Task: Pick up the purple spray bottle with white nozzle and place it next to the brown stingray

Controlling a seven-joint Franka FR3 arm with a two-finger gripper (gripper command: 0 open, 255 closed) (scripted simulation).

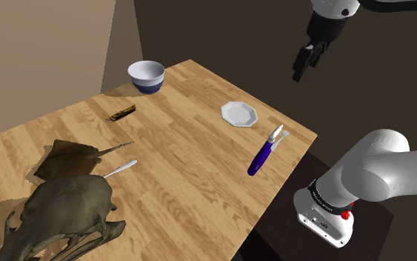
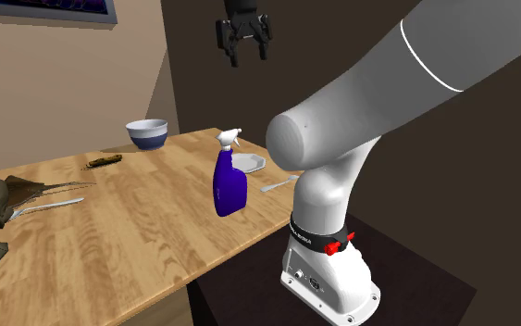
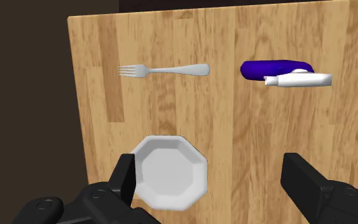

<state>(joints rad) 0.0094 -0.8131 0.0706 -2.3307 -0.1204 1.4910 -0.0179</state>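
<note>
Wood-grain table [image 1: 184,170] under a white arm [image 1: 377,174] whose upper links are cut off by the shoulder view's top edge, so that the wrist and the black gripper [image 1: 303,65] seem to hang alone, high above the table's edge nearest the stand [image 2: 415,278]. The wrist view looks straight down: the fingers [image 3: 308,181] stand wide apart with nothing between them but tabletop and the rim of a white octagonal plate [image 3: 170,172].

The purple spray bottle [image 1: 262,157] with its white nozzle [image 1: 278,134] sits near that same edge, nearer the stand than the plate and away from the table's corner. In the second exterior view it looks upright [image 2: 229,185]. From overhead it reads as a long shape [image 3: 274,69], so its posture is hard to settle.

A silver fork [image 3: 165,69] beside the bottle is plain from the wrist camera and thin and partly hidden in the second exterior view [image 2: 279,184].

The brown stingray [image 1: 69,159] lies well apart from the bottle, towards the table's opposite end, its near side covered by a large grey-brown animal figure [image 1: 66,215] that the shoulder view's lower-left corner cuts off. A pale utensil handle [image 1: 120,168] pokes out between them, the rest hidden.

A white and blue bowl [image 1: 146,76] stands at the far corner by the wall. A small dark object [image 1: 124,113] near the far edge is too small to identify
</note>
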